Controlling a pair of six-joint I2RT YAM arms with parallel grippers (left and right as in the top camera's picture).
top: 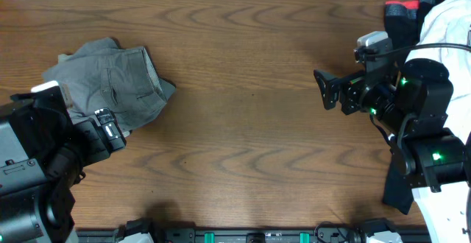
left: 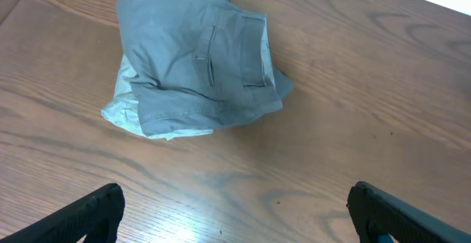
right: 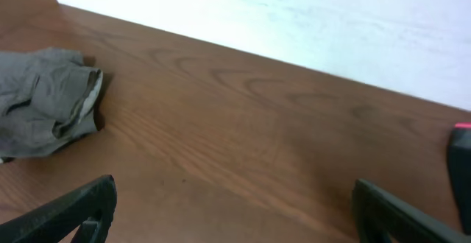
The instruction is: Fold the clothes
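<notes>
Shorts look soft and floppy, I'd pinch the waistband; left hand and right hand both open, empty.

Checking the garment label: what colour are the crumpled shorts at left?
The shorts are plain medium grey; the left wrist view shows them best.

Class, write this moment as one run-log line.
grey shorts: crumpled, unfolded | left gripper: open, empty | right gripper: open, empty
</notes>
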